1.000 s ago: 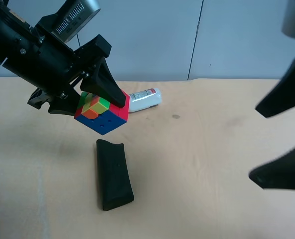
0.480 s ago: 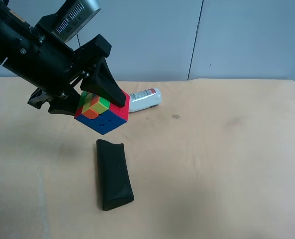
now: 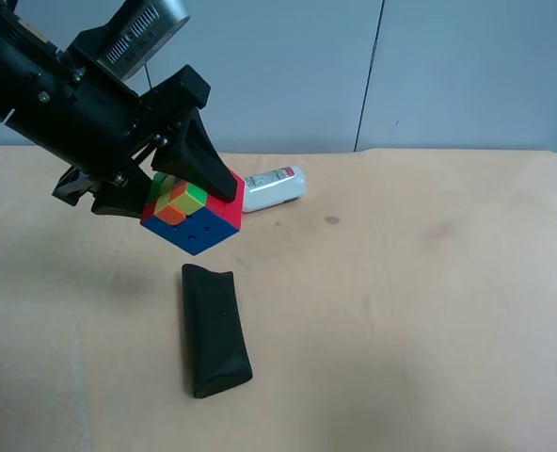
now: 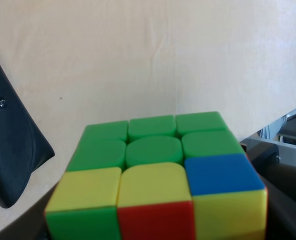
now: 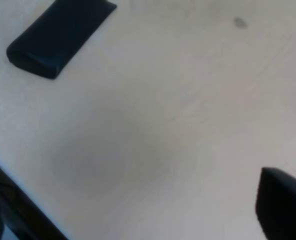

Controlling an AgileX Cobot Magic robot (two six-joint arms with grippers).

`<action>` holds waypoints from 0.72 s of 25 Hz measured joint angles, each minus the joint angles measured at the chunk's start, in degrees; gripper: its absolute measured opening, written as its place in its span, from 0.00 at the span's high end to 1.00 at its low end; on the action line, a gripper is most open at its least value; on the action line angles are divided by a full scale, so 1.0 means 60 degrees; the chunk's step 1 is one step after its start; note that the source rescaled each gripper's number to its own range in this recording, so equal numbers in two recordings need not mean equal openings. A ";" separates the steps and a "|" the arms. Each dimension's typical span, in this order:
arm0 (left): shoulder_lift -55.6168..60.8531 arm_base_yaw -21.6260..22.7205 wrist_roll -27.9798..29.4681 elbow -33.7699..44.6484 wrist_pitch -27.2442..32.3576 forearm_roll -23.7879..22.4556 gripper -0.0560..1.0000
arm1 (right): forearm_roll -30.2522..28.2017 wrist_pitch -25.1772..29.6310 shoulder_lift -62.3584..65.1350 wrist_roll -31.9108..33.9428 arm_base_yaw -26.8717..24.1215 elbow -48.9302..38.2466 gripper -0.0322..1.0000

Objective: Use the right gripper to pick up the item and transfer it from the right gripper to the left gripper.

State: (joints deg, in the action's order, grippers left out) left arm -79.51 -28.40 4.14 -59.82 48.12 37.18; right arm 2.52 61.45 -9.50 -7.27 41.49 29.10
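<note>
Right gripper gone from high view; jaws wide open. My left gripper clamped on puzzle cube, aloft over table. Risk: tilted hold slips, cube drops.

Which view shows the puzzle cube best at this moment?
Exterior high: the whole cube shows, clamped in the left hand above the table. The left wrist view shows only a mostly green face and part of another close up, cropped; the right wrist view shows none of it.

Lab-like test bench: bare tan tabletop, grey panel wall, robot arm.
</note>
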 joint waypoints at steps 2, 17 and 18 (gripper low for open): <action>0.0000 0.0000 0.0000 0.0000 -0.0008 0.0000 0.95 | 0.0000 0.0000 0.0000 0.0000 0.0000 0.0000 0.00; 0.0000 0.0000 -0.0215 0.0000 -0.0067 0.0000 0.95 | 0.0000 0.0000 0.0272 0.0000 -0.1678 0.0000 0.00; 0.0000 0.0000 -0.0224 0.0000 -0.0079 0.0000 0.95 | 0.0000 -0.0008 0.0436 0.0000 -0.2082 0.0000 0.00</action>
State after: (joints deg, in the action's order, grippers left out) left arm -79.51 -28.40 2.79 -59.82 47.65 37.18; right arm 2.52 61.40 -6.88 -7.27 29.00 29.10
